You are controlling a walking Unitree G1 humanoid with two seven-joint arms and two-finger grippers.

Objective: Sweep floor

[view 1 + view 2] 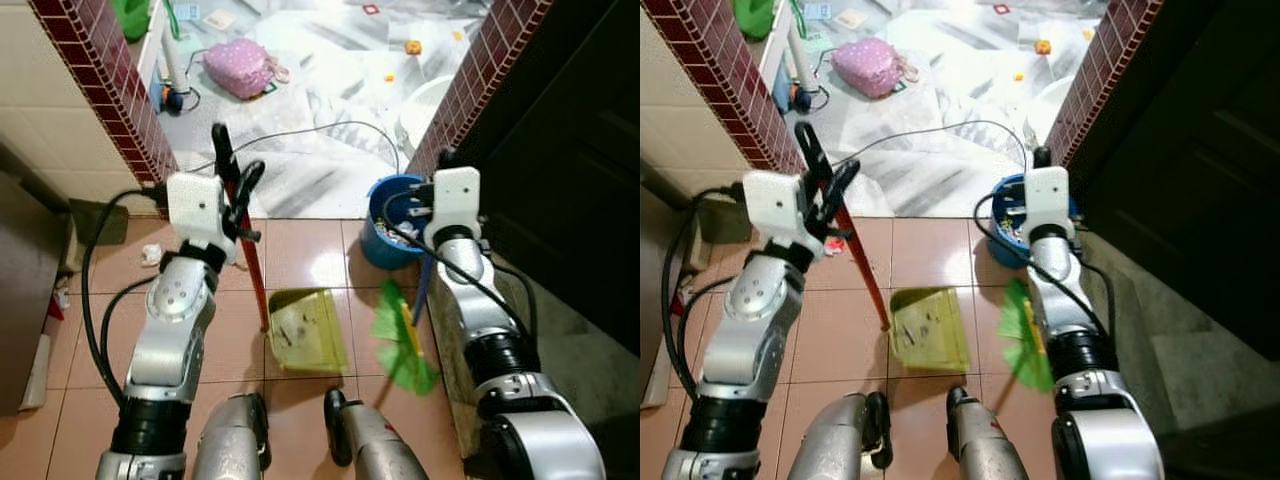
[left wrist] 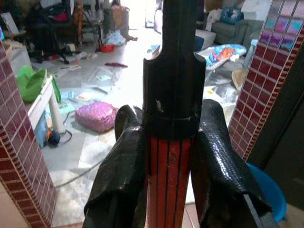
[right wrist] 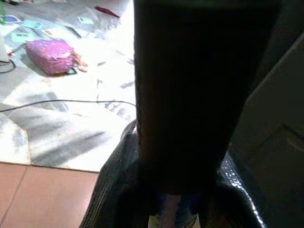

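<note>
A yellow dustpan [image 1: 307, 330] holding a few scraps is resting on the tiled floor [image 1: 300, 255], the green broom [image 1: 403, 340] just beside it. The left claw [image 1: 238, 190] is clamping the dustpan's red handle [image 1: 252, 255], the right claw [image 1: 437, 160] is clamping the broom's stick. Litter on the pale floor beyond suggests sweeping is not finished.

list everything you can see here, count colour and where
dustpan: 1, yellow-green, on the tiles between the arms
dustpan handle: 1, red with black top, in the left gripper
broom: 1, green bristles, by the right arm
bucket: 1, blue, at the doorway's right side
bag: 1, pink, on the far floor
cable: 1, dark, across the pale floor
left gripper: 1, black fingers shut on the dustpan handle
right gripper: 1, black fingers round the broom's dark handle
</note>
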